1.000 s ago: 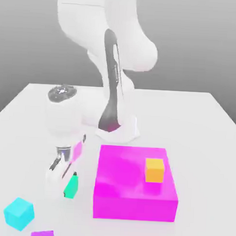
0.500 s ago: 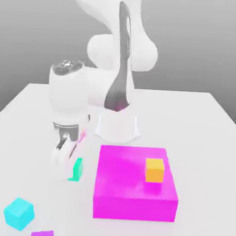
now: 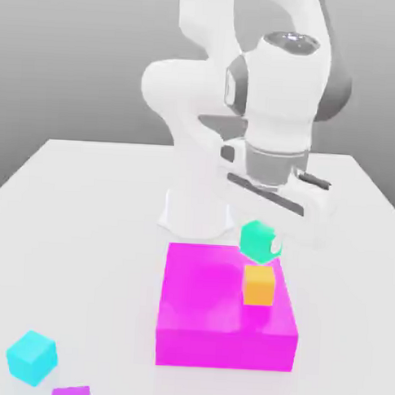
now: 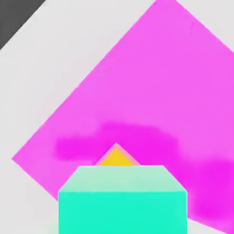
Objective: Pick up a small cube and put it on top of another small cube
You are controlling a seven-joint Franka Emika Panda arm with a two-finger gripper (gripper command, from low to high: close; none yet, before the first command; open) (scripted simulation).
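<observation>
The small teal-green cube hangs in the air with my gripper shut on it, a little above the small orange-yellow cube. A narrow gap shows between the two cubes. The orange cube rests on the large flat magenta block, towards the exterior view's right. In the hand view the teal-green cube sits close up and covers most of the orange cube, leaving only one corner showing over the magenta block.
A lighter cyan-blue cube and a small purple cube lie on the white table at the front of the exterior view's left. The arm's white base stands just behind the magenta block.
The gripper has risen from the table left of the magenta block and swung to the exterior view's right with the teal-green cube, which now hangs over the orange cube.
</observation>
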